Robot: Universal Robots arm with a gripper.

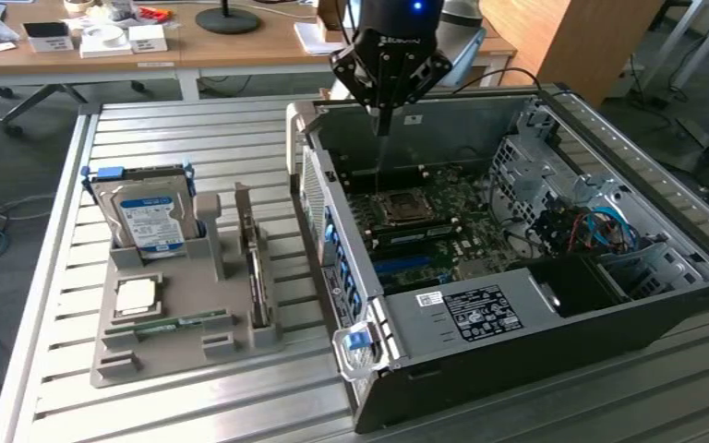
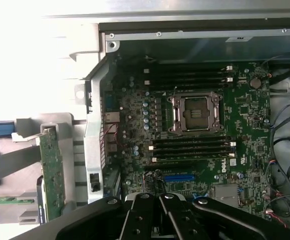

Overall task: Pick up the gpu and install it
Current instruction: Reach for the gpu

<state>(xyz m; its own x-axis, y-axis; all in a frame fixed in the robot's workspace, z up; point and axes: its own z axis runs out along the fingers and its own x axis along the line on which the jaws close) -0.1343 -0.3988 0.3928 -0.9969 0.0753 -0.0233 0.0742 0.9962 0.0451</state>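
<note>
The gpu (image 1: 256,272) is a thin green card standing on edge in a slot of the grey holder (image 1: 158,365) on the table, at the exterior view's left of the case. In the wrist view the gpu (image 2: 50,172) shows beside the case wall. My gripper (image 1: 383,127) hangs over the back of the open computer case (image 1: 539,318), above the motherboard (image 1: 447,221), well apart from the card. Its black fingers (image 2: 147,212) meet tip to tip, shut with nothing between them. A blue expansion slot (image 2: 179,177) lies on the motherboard (image 2: 135,110) near the fingertips.
A hard drive (image 1: 149,217) with a blue-white label stands in the holder, with a processor chip (image 1: 136,295) and a narrow memory stick (image 1: 180,322) nearby. An open processor socket (image 2: 194,112) lies between memory slots. Cables (image 1: 594,231) crowd the case's far end. Desks stand behind the slatted table (image 1: 182,129).
</note>
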